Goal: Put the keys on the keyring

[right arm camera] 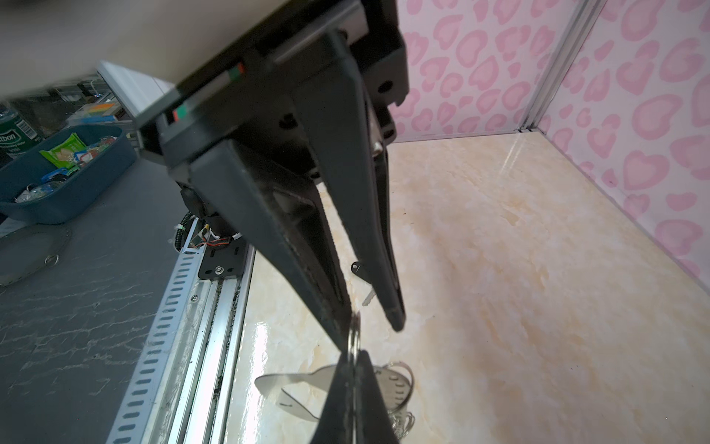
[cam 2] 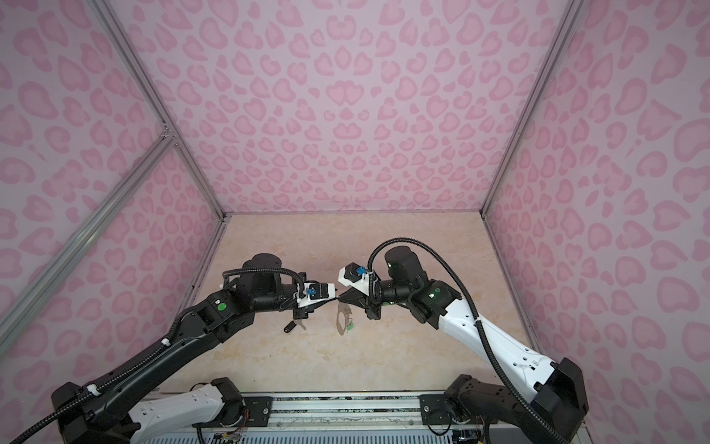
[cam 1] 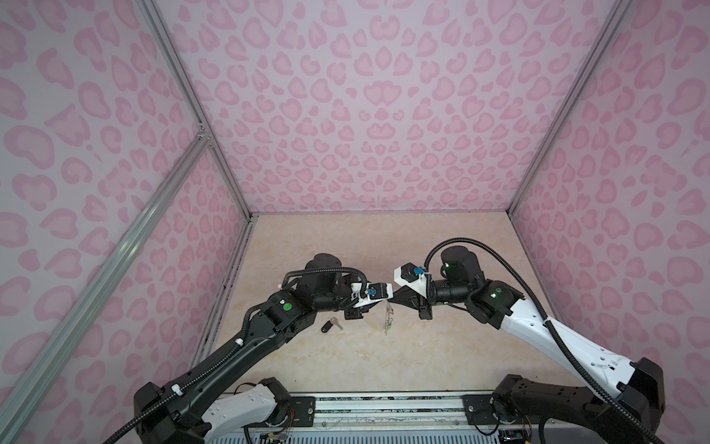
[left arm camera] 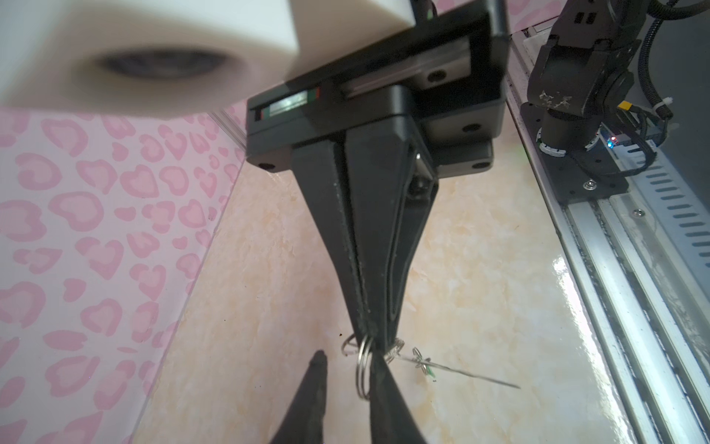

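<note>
Keyring (cam 2: 343, 317): hangs edge-down over the middle of the table (cam 1: 384, 365), well away from all four edges and just below the point where the two end effectors meet. I cannot tell whether its lower rim touches the table.
Right end effector (right arm camera: 351, 369): pinched fully closed on the keyring at its straight, ring-bearing edge. This probably keeps the plate hanging steady and presents a ring to the other arm.
Left end effector (left arm camera: 347, 361): jaws stand a narrow gap apart and are not clamped on anything I can see. One wire ring (left arm camera: 363, 369) stands between the fingers, close against one of them.
Why tip to tip: one arm appears to anchor the keyring while the other works on the ring.
Green-tag key (cam 2: 349, 328): hangs beside the plate's lower part and seems to be on a ring already.
Black-tag key (cam 1: 331, 326): lies flat on the table, toward the left edge from the keyring, apart from both end effectors.
Step in hand: likely readying a ring for the black-tag key.
</note>
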`<state>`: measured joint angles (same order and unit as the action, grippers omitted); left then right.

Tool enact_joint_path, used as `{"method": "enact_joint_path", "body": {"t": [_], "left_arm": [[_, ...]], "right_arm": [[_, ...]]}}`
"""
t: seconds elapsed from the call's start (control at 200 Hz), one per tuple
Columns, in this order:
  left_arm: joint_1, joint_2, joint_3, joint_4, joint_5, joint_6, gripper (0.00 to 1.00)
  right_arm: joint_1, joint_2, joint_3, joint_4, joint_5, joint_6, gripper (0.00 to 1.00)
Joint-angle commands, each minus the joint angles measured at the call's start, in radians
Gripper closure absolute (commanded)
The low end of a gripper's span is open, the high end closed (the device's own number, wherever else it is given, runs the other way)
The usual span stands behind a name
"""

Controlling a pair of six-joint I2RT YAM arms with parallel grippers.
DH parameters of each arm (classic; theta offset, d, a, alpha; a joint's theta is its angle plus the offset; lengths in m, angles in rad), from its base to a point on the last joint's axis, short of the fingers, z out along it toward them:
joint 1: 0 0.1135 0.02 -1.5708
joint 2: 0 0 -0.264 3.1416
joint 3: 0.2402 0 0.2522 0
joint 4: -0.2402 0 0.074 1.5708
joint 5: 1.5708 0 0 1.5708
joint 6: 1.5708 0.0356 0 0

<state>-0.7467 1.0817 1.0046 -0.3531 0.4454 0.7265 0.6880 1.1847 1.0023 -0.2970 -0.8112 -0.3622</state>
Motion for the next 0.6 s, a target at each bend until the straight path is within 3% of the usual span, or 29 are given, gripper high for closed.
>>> {"method": "enact_joint_path", "body": {"t": [0.0, 0.11, 0.195, 0.265, 0.355, 0.6], "left_arm": [[-0.001, 0.007, 0.02, -0.028, -0.009, 0.018, 0.83], [-0.002, 0.013, 0.026, -0.03, 0.012, 0.014, 0.96], [0.0, 0.011, 0.015, -0.01, 0.024, -0.01, 0.97], [0.012, 0.0, -0.014, 0.03, 0.062, -0.043, 0.97], [0.039, -0.021, -0.051, 0.102, 0.125, -0.099, 0.97], [0.114, -0.049, -0.13, 0.332, 0.277, -0.247, 0.97]], "right_arm": [[0.007, 0.003, 0.005, -0.003, -0.012, -0.021, 1.0], [0.014, 0.004, 0.004, -0.009, -0.006, -0.041, 1.0], [0.015, -0.003, -0.008, 0.008, 0.019, -0.041, 1.0], [0.011, -0.019, -0.015, -0.004, 0.085, -0.052, 0.79], [-0.018, -0.059, -0.054, -0.017, 0.148, -0.075, 0.73], [-0.04, -0.131, -0.147, 0.131, 0.094, 0.029, 0.77]]}}
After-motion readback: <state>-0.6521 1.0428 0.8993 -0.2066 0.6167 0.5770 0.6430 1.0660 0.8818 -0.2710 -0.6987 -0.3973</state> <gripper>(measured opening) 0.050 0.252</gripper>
